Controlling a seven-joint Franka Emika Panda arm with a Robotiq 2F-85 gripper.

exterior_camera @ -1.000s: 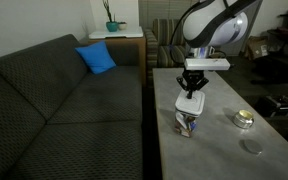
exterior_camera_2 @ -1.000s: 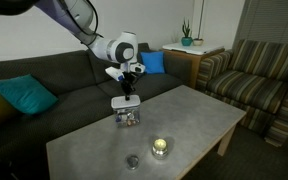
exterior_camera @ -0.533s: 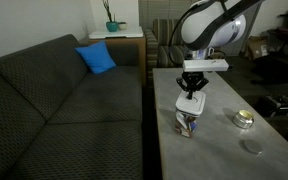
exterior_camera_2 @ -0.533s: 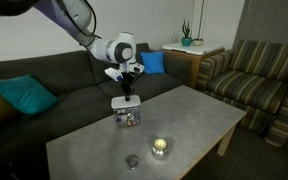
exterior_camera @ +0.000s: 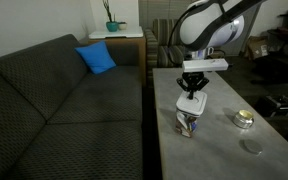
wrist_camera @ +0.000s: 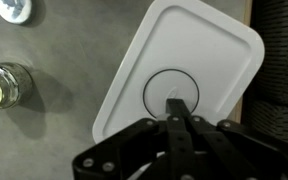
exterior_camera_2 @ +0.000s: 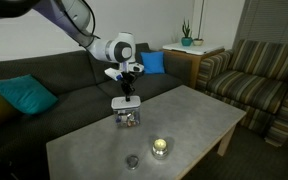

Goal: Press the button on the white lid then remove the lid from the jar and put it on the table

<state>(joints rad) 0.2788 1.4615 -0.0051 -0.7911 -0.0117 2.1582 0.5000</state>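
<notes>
My hand [wrist_camera: 180,124] is clenched, jaws shut tight against each other with nothing held between them. It points straight down, and its tip meets the round button [wrist_camera: 164,90] at the middle of the white lid [wrist_camera: 199,50]. From the pictures I cannot say how hard it presses.

The lid is smooth matt plastic, a flat rounded square with a raised rim. The button shows as a thin circle sunk into it. In both exterior views the lid [exterior_camera: 191,104] sits level on top of the jar [exterior_camera: 189,124]. The jar is small, clear and squarish, with dark, many-coloured contents showing through its walls [exterior_camera_2: 127,118]. It stands upright on the desk [exterior_camera: 219,155], near the edge by the sofa.

The desk is a long rectangle with a light grey, mottled, stone-like top [wrist_camera: 54,135]. To the left of the lid in the wrist view stands a low round tin [wrist_camera: 4,85], shiny, with something pale yellow inside. Further off lies a small grey disc [wrist_camera: 12,10], flat on the stone. Both are well apart from the jar.

Beyond the desk's edge runs a dark grey sofa [exterior_camera: 64,100] in coarse woven fabric, with a blue cushion [exterior_camera: 97,58] leaning at its far end. Past that, a wooden side table [exterior_camera: 124,42] carries a potted plant [exterior_camera: 111,18]. In an exterior view a teal cushion [exterior_camera_2: 24,95] lies on the sofa's left part, and a striped armchair [exterior_camera_2: 254,75] stands at the far right.
</notes>
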